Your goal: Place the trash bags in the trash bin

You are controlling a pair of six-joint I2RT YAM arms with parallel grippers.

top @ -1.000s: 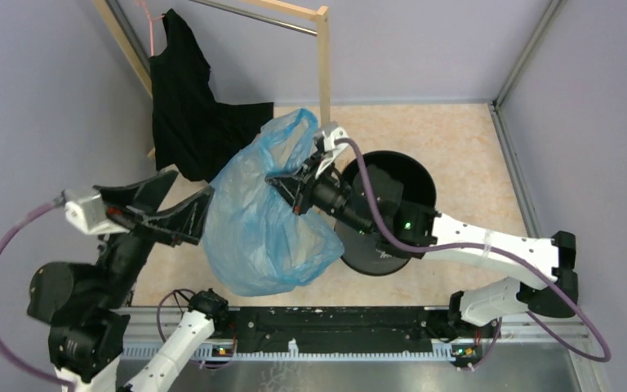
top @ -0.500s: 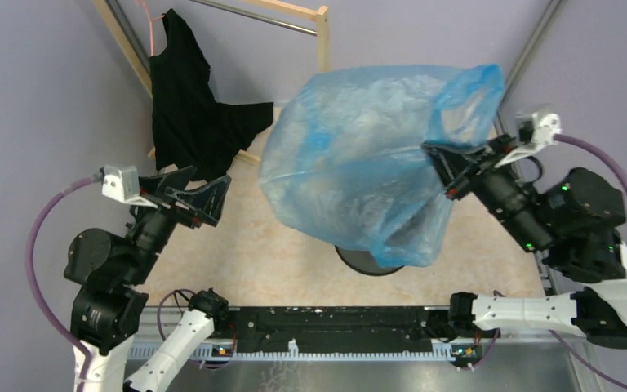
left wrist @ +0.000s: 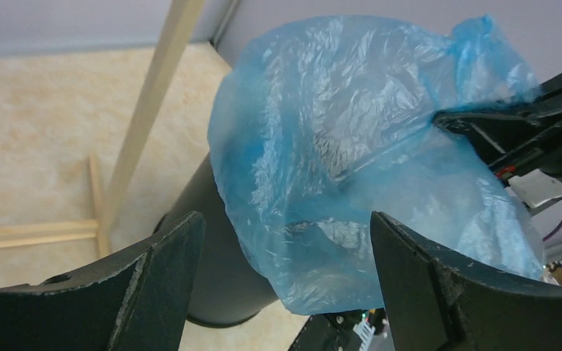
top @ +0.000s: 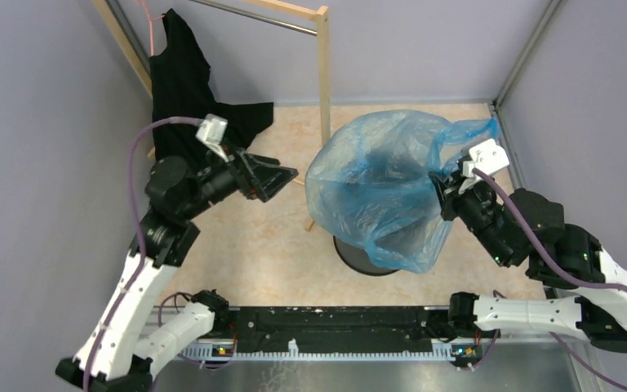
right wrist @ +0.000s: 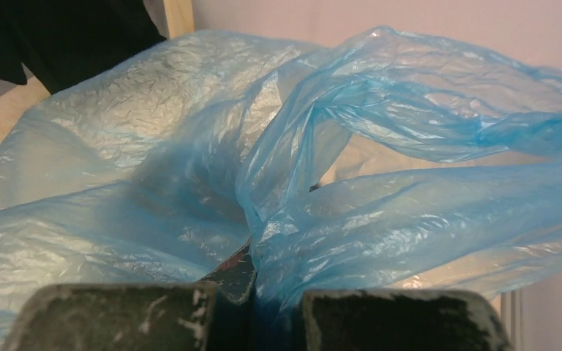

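**Trash bag**: thin translucent light-blue film, glossy, finely wrinkled, billowed into a rounded dome. One bunched, twisted edge is pinched in the right end effector. The rest spreads away from its fingertips and drapes over the bin.

**Trash bin**: tall dark cylinder with a smooth matte wall. It stands under the bag, below and just ahead of the right end effector; only its lower wall and base show, and its mouth is covered by the film.

**Right end effector**: black scuffed fingers closed narrow on the gathered plastic.

**Left end effector**: black scuffed fingers spread wide, holding nothing, pointed at the bag and only a small gap away from it.

**Black garment**: soft matte cloth hanging behind the left end effector on a pale wooden rack.

**Tabletop**: flat, beige, marbled pattern.

**Walls**: plain lilac-grey panels with metal corner strips.
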